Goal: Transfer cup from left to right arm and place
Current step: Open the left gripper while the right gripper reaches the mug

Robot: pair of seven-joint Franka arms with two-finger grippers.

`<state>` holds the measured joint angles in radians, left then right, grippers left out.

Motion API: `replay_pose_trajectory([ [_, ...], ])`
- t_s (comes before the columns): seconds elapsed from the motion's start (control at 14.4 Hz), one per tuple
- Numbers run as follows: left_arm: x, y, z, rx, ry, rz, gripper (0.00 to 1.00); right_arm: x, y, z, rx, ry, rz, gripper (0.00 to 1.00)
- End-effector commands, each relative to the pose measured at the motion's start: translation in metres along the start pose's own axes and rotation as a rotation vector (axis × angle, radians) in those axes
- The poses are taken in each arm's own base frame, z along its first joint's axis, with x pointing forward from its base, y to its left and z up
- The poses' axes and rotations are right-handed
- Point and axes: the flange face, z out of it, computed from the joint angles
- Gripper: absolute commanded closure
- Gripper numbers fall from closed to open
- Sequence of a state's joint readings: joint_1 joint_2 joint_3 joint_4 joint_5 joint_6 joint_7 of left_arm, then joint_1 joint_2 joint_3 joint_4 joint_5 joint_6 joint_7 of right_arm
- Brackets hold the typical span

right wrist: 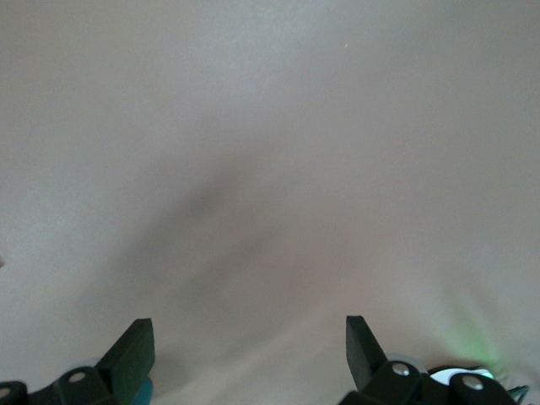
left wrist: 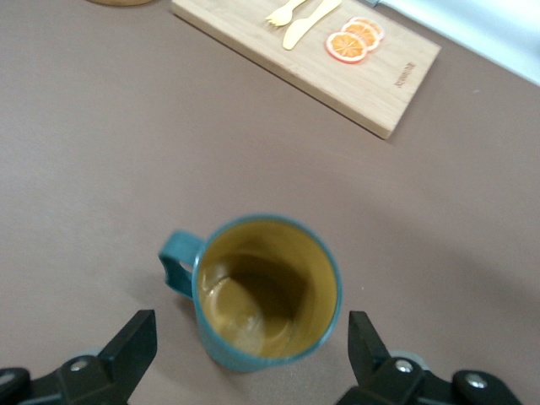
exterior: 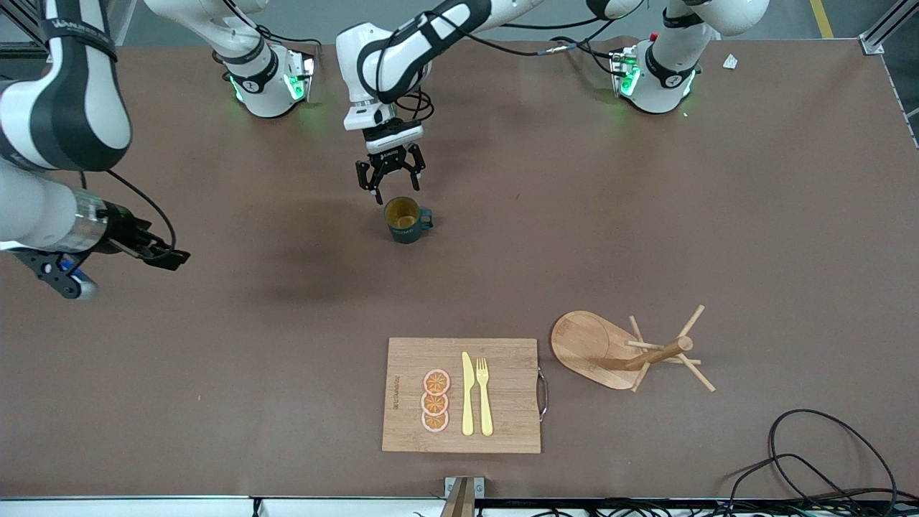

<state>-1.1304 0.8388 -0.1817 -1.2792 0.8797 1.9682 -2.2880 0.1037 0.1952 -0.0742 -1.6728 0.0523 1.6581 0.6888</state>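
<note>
One cup (exterior: pixel 406 220) upright, beneath open left tool (exterior: pixel 391 179)

White arms, black bands, black claws, green base lights

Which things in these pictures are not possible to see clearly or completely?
- Cup: its base and part of its sides are hidden in the left wrist view, which looks down into it between the open left gripper fingers.
- Board print: too small to read in either view.
- Right gripper: open over bare table; the right wrist view shows only a sliver of the cup.
</note>
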Motion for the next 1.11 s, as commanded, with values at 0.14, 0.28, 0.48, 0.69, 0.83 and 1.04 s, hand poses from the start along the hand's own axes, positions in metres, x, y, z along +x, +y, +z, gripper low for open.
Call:
replay_pose_trajectory([
  [0.14,0.135,0.024,-0.046,0.046,-0.184,0.084,0.00,-0.060,-0.013,0.046,0.033,0.038,0.101,0.00],
  [0.28,0.194,0.027,-0.049,0.053,-0.233,0.143,0.00,-0.086,-0.021,0.063,0.048,0.055,0.137,0.00],
  [0.48,0.277,0.019,-0.043,0.092,-0.278,0.267,0.00,-0.130,-0.048,0.090,0.058,0.074,0.203,0.00],
  [0.69,0.348,0.001,-0.033,0.133,-0.328,0.435,0.00,-0.174,-0.080,0.113,0.074,0.092,0.286,0.00],
  [0.83,0.410,-0.016,-0.025,0.119,-0.388,0.479,0.00,-0.205,-0.104,0.126,0.084,0.103,0.320,0.00],
  [1.04,0.486,-0.047,-0.007,0.116,-0.461,0.509,0.00,-0.243,-0.132,0.154,0.070,0.110,0.374,0.02],
])
